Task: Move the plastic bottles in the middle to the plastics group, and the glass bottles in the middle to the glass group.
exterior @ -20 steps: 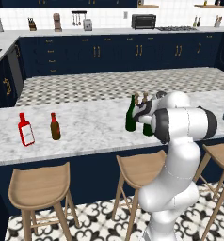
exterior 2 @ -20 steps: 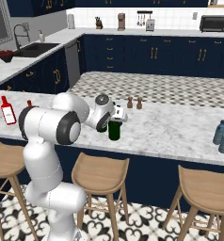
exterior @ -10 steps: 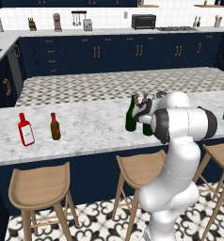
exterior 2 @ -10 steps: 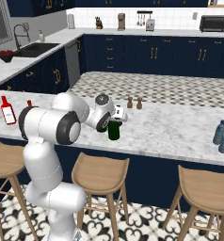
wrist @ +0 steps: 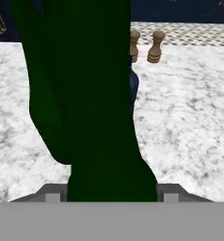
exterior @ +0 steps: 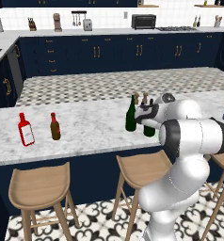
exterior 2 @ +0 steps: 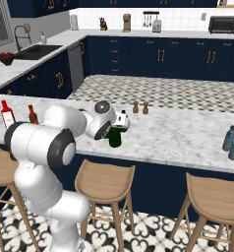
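You are looking at an upright green bottle (wrist: 92, 108) filling the centre between the fingers of your hand (exterior: 147, 114), though I cannot tell whether it is gripping.

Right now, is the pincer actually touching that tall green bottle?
Cannot tell. In the hand view the green bottle stands right between the pincer fingers, hiding their inner faces. In the left base view the hand sits against it, but the contact itself is hidden.
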